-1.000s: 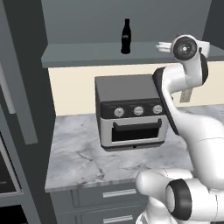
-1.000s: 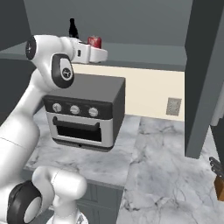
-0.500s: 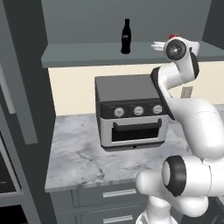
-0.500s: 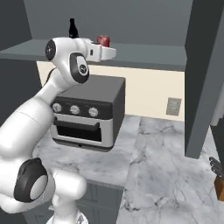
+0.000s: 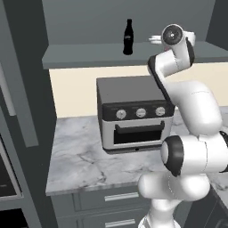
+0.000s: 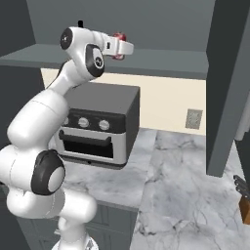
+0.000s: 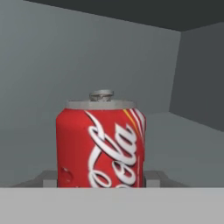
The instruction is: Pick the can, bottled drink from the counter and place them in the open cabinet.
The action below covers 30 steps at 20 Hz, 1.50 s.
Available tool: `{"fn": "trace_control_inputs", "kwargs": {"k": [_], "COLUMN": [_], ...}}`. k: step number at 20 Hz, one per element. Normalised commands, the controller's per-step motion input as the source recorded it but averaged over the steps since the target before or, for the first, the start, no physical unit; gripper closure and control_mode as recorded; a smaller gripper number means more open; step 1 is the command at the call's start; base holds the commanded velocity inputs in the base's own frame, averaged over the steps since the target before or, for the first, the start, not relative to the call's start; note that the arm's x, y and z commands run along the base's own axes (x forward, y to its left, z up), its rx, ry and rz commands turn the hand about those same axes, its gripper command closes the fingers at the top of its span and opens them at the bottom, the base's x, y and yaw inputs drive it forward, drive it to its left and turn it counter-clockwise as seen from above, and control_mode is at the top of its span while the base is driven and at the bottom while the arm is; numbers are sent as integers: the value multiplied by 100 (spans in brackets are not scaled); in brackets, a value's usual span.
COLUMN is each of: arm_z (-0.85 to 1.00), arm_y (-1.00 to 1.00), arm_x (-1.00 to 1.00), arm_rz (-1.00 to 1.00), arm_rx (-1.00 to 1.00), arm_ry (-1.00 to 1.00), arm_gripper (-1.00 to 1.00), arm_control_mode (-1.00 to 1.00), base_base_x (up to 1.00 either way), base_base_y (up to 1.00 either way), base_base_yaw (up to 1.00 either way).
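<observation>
The bottled drink (image 5: 128,37) already stands in the open cabinet (image 5: 89,55); my gripper (image 6: 118,45) grips the can (image 7: 100,146), seemingly above that shelf, unreleased.

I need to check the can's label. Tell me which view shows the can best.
The hand view: the can stands upright and close, red with white lettering and a silver top, between the claw tips inside the cabinet. The right base view gives a small red glimpse at the claw. In the left base view the arm covers it.
</observation>
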Motion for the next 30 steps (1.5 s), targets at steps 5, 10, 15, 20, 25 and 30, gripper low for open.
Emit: {"fn": "trace_control_inputs", "kwargs": {"k": [5, 10, 15, 20, 25, 30], "arm_z": [-29, -35, -26, -8, -8, -4], "arm_y": [-1, -1, 0, 1, 6, 8], "arm_x": [49, 10, 0, 0, 0, 0], "arm_rz": [5, 2, 0, 0, 0, 0], "arm_rx": [0, 0, 0, 0, 0, 0], "arm_ry": [-16, -6, 0, 0, 1, 2], "arm_gripper": [100, 100, 100, 100, -100, -100], "arm_control_mode": [-100, -100, -100, -100, -100, -100], "base_base_x": [0, 0, 0, 0, 0, 0], "base_base_y": [0, 0, 0, 0, 0, 0], "base_base_yaw": [0, 0, 0, 0, 0, 0]}}
